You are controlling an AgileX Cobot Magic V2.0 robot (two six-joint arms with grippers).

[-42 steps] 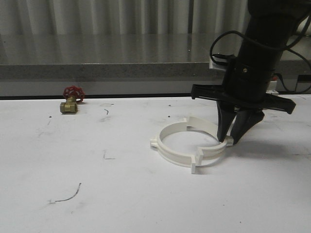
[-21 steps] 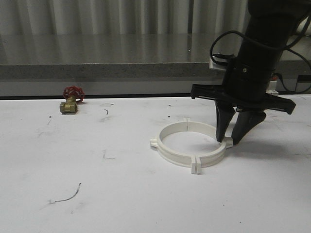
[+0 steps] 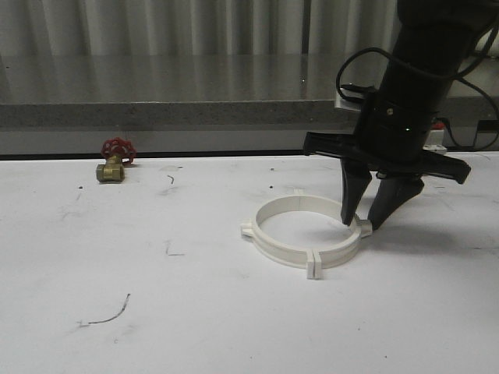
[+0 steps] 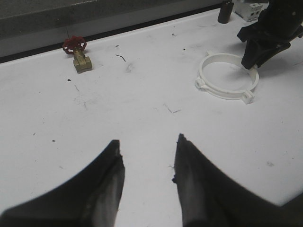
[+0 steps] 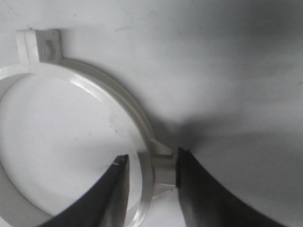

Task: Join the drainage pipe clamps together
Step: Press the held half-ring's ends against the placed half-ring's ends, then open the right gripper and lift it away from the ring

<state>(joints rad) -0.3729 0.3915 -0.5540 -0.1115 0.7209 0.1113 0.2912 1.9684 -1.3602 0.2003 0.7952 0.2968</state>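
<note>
Front view: the drainage pipe clamps (image 3: 306, 234) lie as one flat ring on the white surface (image 3: 156, 312); the right claw (image 3: 361, 220) straddles the ring's right side, jaws parted. A brass valve (image 3: 114, 163) sits far left.

Left wrist view: the left claw (image 4: 147, 156) hovers open, empty.

Right wrist view: fingers (image 5: 111, 189) flank the band's lug.

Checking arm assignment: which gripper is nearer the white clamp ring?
Right. The right gripper straddles the clamp ring at its side lug; the left gripper hovers far off over bare table.
</note>
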